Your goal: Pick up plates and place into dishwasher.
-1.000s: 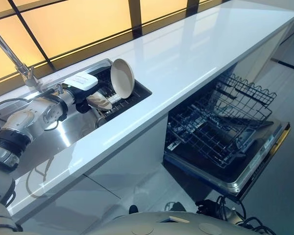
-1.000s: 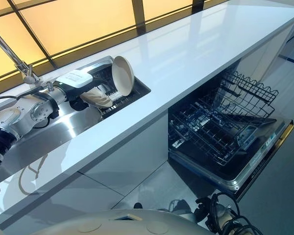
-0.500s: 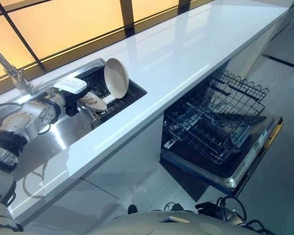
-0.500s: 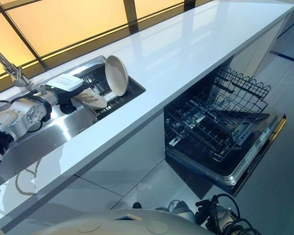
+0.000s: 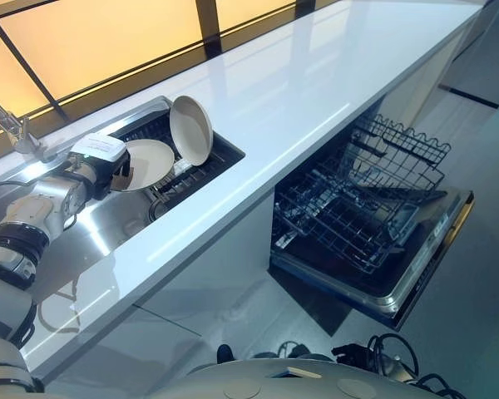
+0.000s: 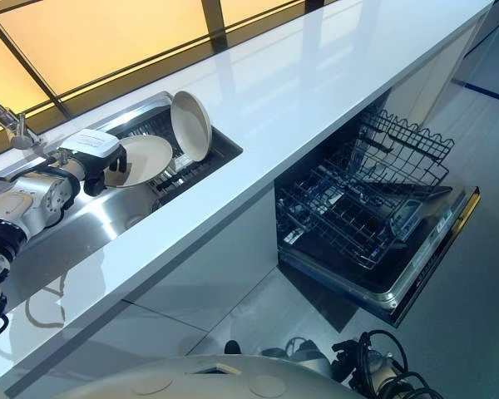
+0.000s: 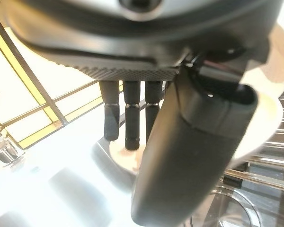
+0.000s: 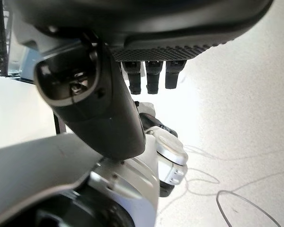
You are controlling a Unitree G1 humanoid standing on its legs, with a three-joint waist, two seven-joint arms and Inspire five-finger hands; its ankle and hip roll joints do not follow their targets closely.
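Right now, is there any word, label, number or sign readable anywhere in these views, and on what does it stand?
None can be read.
Plate held in the left hand: the held plate is plain, no print.
Upright plate in the sink rack: plain.
White counter: bare of any label.
Dishwasher door: no legible marking on its edge.
Right hand: no lettering visible.

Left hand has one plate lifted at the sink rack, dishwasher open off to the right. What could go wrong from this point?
The left hand pinches the held plate near its rim only, so it may tip or slip while carried. The second plate stands upright in the sink rack right beside it; a swing could knock it. The dishwasher rack sits lower and far across the counter, so the carry is long.
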